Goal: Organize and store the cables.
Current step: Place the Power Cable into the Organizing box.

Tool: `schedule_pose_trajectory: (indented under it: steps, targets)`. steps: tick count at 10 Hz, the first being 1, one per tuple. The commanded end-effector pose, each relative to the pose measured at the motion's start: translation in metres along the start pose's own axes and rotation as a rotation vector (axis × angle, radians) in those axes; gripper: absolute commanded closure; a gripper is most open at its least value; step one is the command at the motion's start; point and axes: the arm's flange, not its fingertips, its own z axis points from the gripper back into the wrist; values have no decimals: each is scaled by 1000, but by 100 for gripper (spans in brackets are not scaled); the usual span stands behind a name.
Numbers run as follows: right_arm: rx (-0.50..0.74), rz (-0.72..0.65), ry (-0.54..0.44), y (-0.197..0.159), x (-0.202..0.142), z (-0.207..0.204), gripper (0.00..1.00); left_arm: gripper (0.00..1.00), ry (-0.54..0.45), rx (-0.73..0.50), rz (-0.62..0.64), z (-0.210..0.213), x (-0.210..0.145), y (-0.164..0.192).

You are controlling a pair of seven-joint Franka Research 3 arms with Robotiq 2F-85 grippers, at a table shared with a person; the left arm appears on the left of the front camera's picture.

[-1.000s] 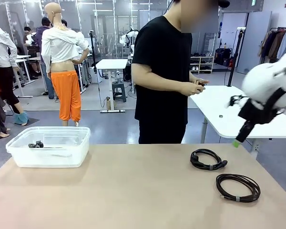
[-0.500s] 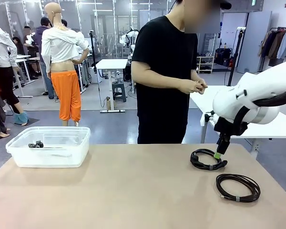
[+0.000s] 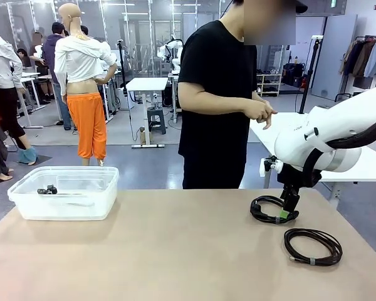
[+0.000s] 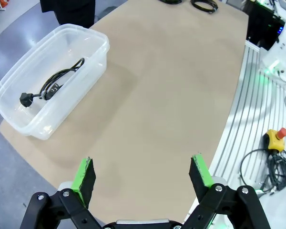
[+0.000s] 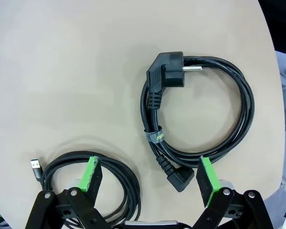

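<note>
Hovering my right gripper [image 5: 148,161] low over the plug cable [image 5: 244,109] on the table [image 3: 175,251] — fingers spread wide, holding nothing. Pickup is the step in hand, I judge; next means straddling one strand, closing, then carrying it to the bin [image 3: 25,204].

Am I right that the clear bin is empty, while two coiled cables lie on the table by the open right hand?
Not empty: the left wrist view shows one cable in the clear bin. Two coiled cables do lie by the open right hand.
</note>
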Motion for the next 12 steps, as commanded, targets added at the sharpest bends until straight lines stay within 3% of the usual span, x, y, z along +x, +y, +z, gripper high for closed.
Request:
schedule_pose_trajectory:
  steps: [1,5,7,12]
  targets:
    - [-7,-1,-1,-4,2,1,0,0,2,6,-1,0,-1,1]
    - [-4,1,-3,-1,1,2,0,0,2,6,-1,0,-1,1]
    - [-21,151,92,-18,21,-24,0,0,2,6,-1,0,-1,1]
    - [38,192,172,-46,29,-58,0,0,2,6,-1,0,-1,1]
